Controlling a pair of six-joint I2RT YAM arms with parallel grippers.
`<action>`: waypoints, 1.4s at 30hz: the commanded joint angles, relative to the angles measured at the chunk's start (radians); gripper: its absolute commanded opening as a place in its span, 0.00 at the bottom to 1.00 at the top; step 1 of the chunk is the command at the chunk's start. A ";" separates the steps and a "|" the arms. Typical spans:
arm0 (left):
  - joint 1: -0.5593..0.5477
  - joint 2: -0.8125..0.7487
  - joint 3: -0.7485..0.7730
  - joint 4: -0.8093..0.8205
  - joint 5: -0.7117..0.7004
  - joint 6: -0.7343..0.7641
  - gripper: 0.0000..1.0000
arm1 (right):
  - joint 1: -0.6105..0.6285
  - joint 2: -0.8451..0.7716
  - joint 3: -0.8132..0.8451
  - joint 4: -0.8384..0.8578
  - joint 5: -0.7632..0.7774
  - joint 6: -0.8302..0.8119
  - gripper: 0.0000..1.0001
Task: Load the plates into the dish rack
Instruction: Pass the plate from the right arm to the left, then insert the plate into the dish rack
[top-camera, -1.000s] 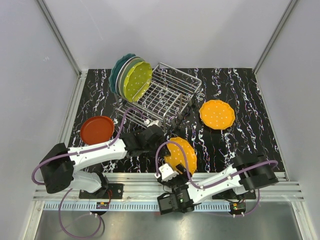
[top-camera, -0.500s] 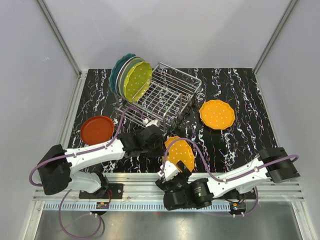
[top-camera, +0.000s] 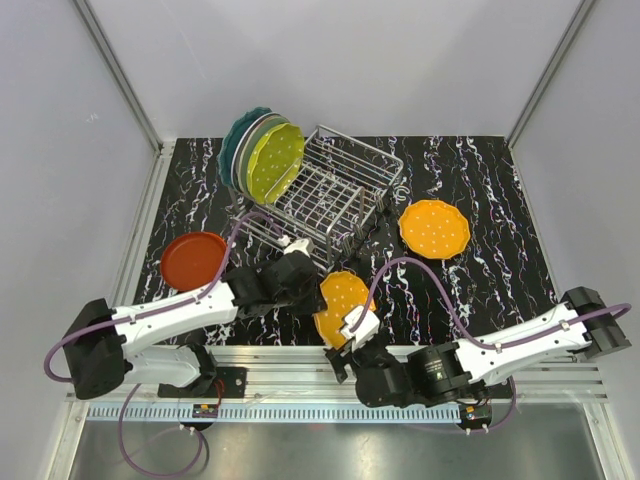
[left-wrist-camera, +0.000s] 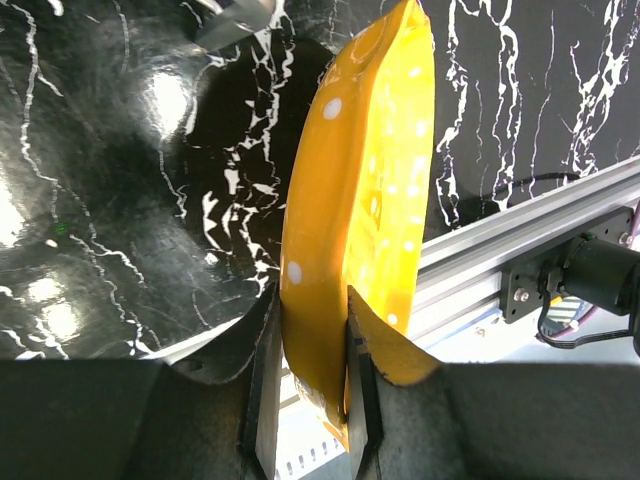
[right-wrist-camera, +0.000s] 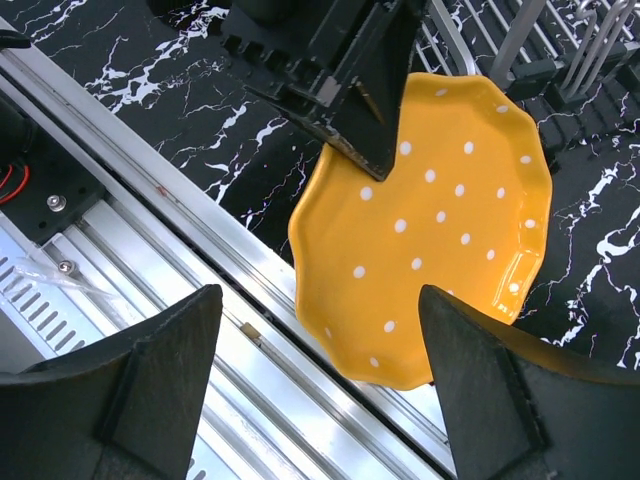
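My left gripper (top-camera: 318, 288) is shut on the rim of a dotted orange plate (top-camera: 340, 306), which it holds on edge above the table's near edge. In the left wrist view the plate (left-wrist-camera: 360, 200) stands upright and the gripper (left-wrist-camera: 312, 400) pinches its lower rim. My right gripper (top-camera: 343, 352) is open just in front of the plate, not touching it; in the right wrist view the gripper (right-wrist-camera: 320, 380) has the plate's lower edge and the rail showing between its fingers. The dish rack (top-camera: 340, 190) holds several plates (top-camera: 265, 155) at its left end.
A second dotted orange plate (top-camera: 434, 228) lies flat right of the rack. A red-orange plate (top-camera: 195, 258) lies at the left of the table. The aluminium rail (top-camera: 300, 362) runs along the near edge, under the held plate's lower rim.
The right gripper has opened, come off the dotted orange plate and moved up. The left gripper keeps the plate, which has shifted a little to the left.
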 joint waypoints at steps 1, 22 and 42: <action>-0.001 -0.076 -0.001 0.097 -0.021 0.007 0.00 | 0.004 -0.024 -0.001 -0.010 0.037 0.021 0.85; -0.001 -0.376 -0.076 0.007 -0.185 0.194 0.00 | -0.335 -0.176 -0.011 -0.089 -0.009 0.162 0.58; -0.001 -0.600 0.172 -0.197 -0.220 0.512 0.00 | -0.452 -0.239 -0.034 -0.035 0.025 0.050 0.54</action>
